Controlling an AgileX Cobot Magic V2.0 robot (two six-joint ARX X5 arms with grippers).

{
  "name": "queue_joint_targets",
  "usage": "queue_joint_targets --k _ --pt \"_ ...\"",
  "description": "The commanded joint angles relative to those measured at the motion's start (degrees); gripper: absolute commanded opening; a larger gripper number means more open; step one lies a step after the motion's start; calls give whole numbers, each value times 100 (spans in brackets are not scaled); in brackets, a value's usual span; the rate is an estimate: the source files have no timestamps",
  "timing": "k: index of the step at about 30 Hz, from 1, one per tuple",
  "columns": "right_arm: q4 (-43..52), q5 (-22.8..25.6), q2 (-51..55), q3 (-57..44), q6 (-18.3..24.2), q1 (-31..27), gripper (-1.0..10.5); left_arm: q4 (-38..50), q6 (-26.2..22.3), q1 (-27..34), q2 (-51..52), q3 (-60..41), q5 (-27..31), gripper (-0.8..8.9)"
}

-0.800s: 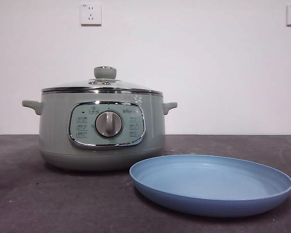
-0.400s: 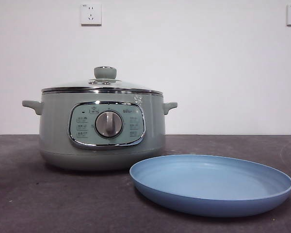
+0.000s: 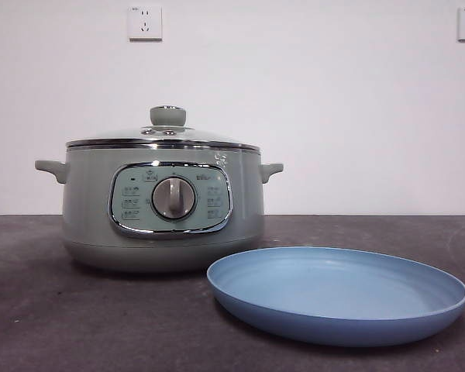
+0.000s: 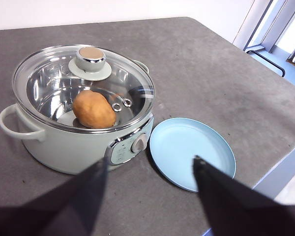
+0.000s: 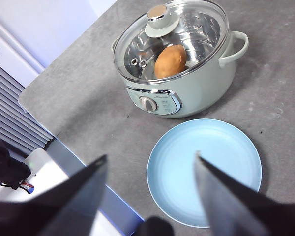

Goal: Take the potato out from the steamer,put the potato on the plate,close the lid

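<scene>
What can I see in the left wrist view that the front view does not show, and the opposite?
Only the left wrist view shows the potato, lying inside the steamer under the glass lid, and the open left gripper hanging above the table. Only the front view shows the two wall sockets and the steamer's control panel straight on, with its dial. Both show the closed steamer, the lid's knob, and the plate with nothing on it beside the steamer.

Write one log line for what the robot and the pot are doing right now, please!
stage: not started | lid: on steamer | potato: inside | plate: bare, beside steamer | left gripper: open, high | right gripper: open, high
</scene>
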State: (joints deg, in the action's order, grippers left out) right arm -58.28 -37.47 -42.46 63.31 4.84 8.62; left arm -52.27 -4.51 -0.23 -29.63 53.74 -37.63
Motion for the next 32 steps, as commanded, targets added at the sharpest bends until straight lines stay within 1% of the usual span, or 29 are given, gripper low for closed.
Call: queue_joint_targets --k 1,4,10,13,18,23,26,29,32 --pt "28 0 9 15 -52 9 661 87 -17 -20 -28 7 17 664" --pt "28 2 9 15 -94 9 661 127 2 -20 -118 37 42 664" --pt "28 4 7 15 -94 9 661 240 0 -52 -704 365 72 663" --pt "28 4 0 15 -92 9 661 494 -2 -162 -1078 546 87 659" --pt "31 4 -24 15 -92 9 661 1019 -4 -540 -1980 918 190 659" --pt "31 7 -68 15 -94 9 661 1657 -26 -1003 -2977 1279 748 659" --pt "31 9 -98 15 -92 9 661 1998 -26 -1185 -3580 1497 931 659" --pt "31 9 -116 15 -92 9 661 2267 -26 -1314 -4192 1740 979 659" --pt "31 9 -142 15 -92 9 661 2391 -35 -1478 -4752 2002 1235 659"
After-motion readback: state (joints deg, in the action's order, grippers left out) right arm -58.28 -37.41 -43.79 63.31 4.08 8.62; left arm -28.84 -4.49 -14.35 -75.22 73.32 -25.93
